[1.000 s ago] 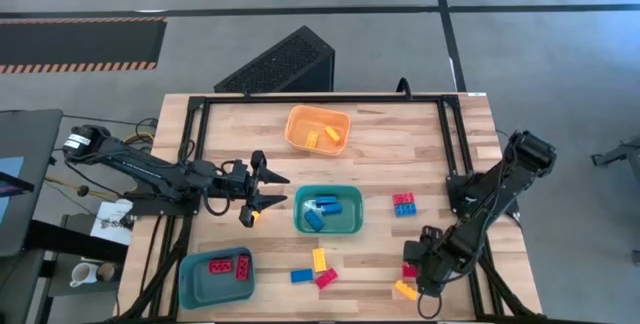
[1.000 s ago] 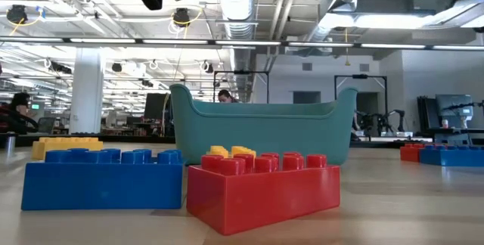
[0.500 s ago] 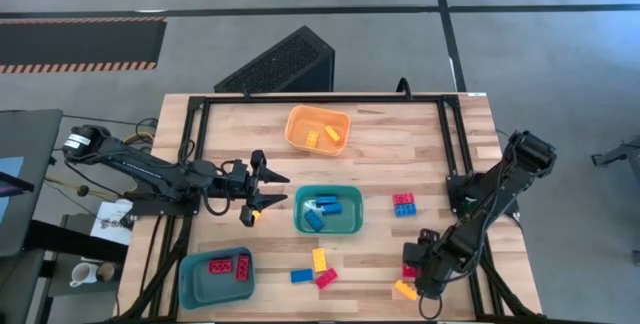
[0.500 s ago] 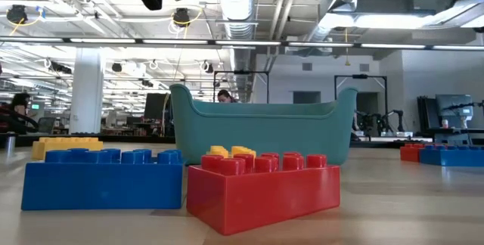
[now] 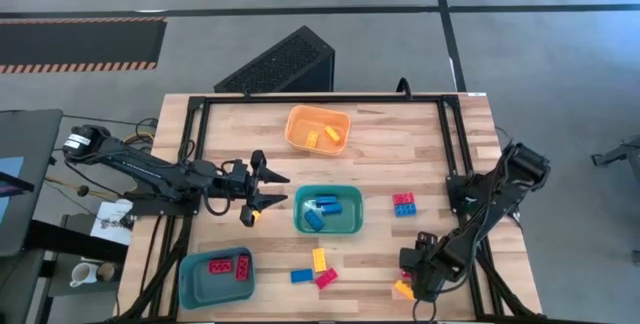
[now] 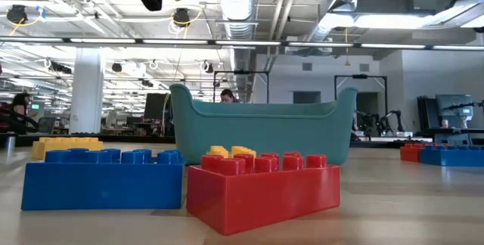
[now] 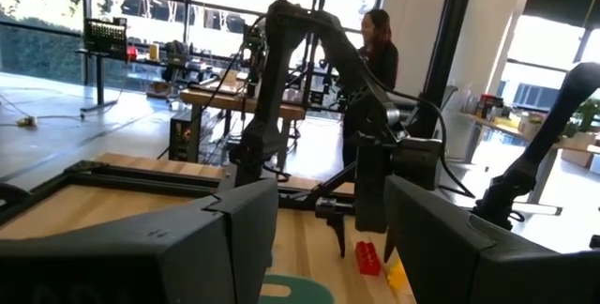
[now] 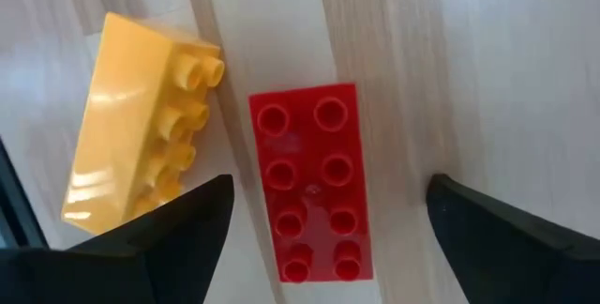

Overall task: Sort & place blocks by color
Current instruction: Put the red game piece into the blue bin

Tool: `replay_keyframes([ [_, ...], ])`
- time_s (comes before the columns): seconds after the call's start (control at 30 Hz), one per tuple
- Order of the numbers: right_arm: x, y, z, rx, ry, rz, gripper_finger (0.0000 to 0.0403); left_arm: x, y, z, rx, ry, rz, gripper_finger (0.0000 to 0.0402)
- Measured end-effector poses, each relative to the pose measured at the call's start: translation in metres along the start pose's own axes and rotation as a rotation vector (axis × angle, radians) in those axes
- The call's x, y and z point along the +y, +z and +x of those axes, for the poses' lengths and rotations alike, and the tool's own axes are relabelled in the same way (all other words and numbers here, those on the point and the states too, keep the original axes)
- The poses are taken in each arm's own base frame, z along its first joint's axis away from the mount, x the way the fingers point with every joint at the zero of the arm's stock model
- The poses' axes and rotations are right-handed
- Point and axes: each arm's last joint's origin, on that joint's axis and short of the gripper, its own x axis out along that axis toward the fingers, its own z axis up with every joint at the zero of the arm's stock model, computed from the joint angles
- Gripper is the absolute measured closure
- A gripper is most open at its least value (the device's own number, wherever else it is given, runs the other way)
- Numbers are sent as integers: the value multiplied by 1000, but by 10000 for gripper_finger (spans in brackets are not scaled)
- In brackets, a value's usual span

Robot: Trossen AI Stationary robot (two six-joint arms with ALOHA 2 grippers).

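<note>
My right gripper (image 8: 328,196) points down, open, over a red block (image 8: 309,187) that lies studs up on the table near the front right. Its fingers stand on either side of the block without touching it. A yellow block (image 8: 141,121) lies on its side just beside the red one. In the high view the right gripper (image 5: 413,267) covers the red block, and the yellow block (image 5: 403,289) shows at its near side. My left gripper (image 5: 268,189) points sideways, half open, and holds nothing, left of the teal bin (image 5: 300,226).
The orange bin (image 5: 300,139) holds yellow blocks, the teal bin blue ones, and the blue bin (image 5: 195,282) red ones. Loose yellow (image 5: 319,259), blue (image 5: 301,276) and red (image 5: 326,279) blocks lie near the front middle. A red and blue pair (image 5: 404,204) sits right of the teal bin.
My right gripper has come down toward the red block at the front right, still open and pointing down. The blocks have not moved.
</note>
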Motion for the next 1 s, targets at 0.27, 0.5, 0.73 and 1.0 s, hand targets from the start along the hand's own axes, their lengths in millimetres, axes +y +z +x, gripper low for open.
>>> replay_keyframes([
  [0.27,-4,3,-11,55,-40,-13,96,0,0,0,2,13,-11,217],
  [0.5,-19,10,-34,58,-56,50,257,1,-1,0,13,16,-14,217],
  [0.73,-38,24,-94,-293,27,132,299,1,-2,0,18,23,-16,217],
  [1.0,-46,36,-139,-1011,-24,179,294,1,-5,1,32,25,-12,217],
])
